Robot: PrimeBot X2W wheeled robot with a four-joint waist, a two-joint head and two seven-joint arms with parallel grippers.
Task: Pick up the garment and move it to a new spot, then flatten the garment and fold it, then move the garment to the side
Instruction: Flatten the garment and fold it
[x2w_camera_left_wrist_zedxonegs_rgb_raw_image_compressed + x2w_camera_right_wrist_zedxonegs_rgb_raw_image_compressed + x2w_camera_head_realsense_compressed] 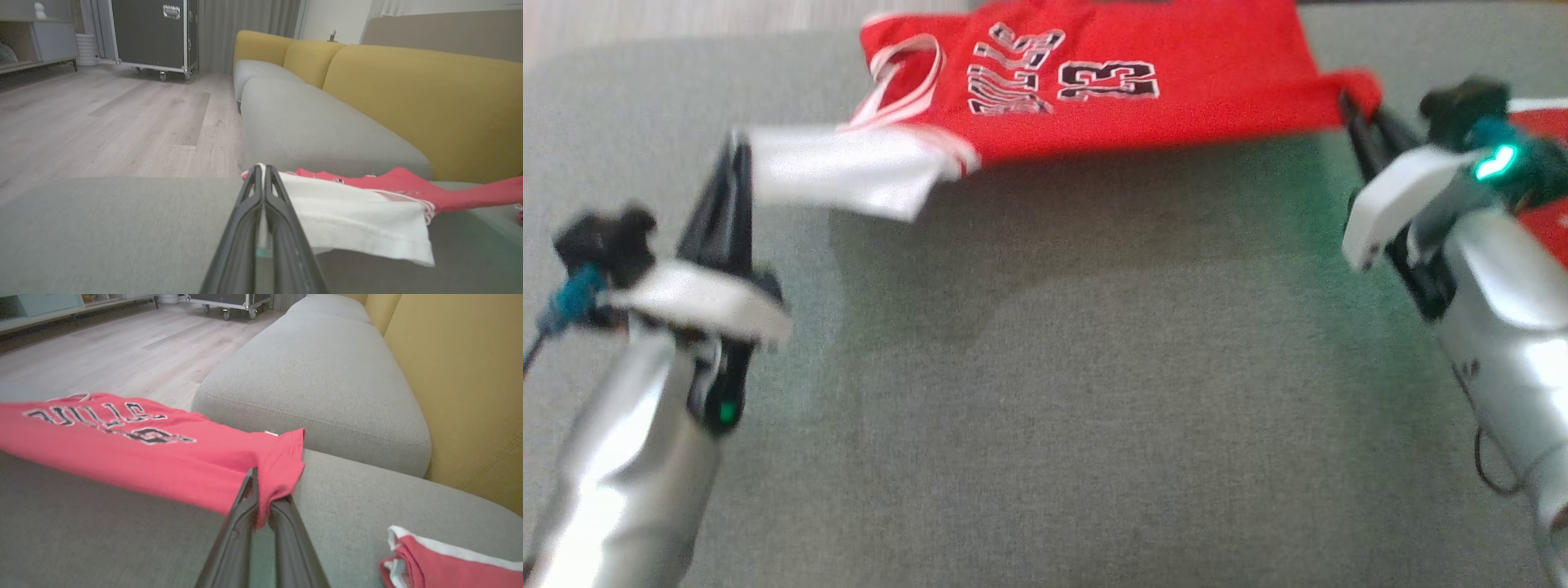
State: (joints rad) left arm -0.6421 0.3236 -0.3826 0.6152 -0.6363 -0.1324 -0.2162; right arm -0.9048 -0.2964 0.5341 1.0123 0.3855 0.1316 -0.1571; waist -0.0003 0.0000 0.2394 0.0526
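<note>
Garment (1127, 90) hanging stretched just above the sofa seat (1045, 392) near its far edge, left gripper (737, 151) pinching the white corner, right gripper (1349, 106) pinching a red corner, shallow pinches likely risking cloth slipping free under tension.

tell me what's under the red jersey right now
Bare grey seat cushion, shadowed, lies under the red jersey, which hangs stretched between the left gripper and right gripper. The cloth covers the cushion further back, so nothing there can be checked.
</note>
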